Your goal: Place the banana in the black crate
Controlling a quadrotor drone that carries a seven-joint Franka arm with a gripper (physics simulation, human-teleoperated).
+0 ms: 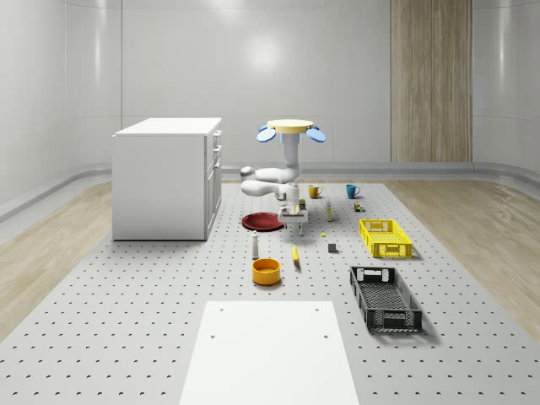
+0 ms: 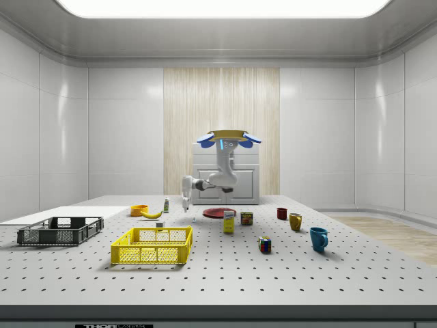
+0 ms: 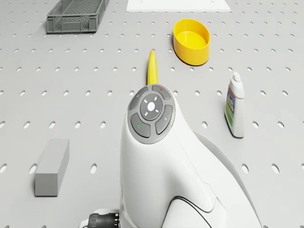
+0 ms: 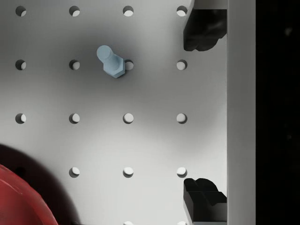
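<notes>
Drone (image 1: 292, 128) hovers over surface (image 1: 126, 304); pincer (image 4: 205, 112) spread, empty, short of banana (image 3: 152, 66). Banana likely light, soft, curved: pinch mid-body, gently.

Slender yellow banana (image 1: 295, 255) — lying flat on the perforated grey tabletop, just below the centre of the whole-scene view, its long axis running roughly toward the camera. In the side view the banana (image 2: 151, 214) appears left of centre as a gently curved form with both ends raised slightly. In the drone view it (image 3: 152, 66) is a narrow, tapering yellow shape pointing up the frame, partly hidden at its lower end.

Black rectangular plastic crate with latticed walls (image 1: 385, 297) — upright, open-topped and empty, in the lower right of the whole-scene view, well apart from the banana. It sits at the side view's far left (image 2: 60, 230) and at the drone view's upper left (image 3: 76, 15).
</notes>
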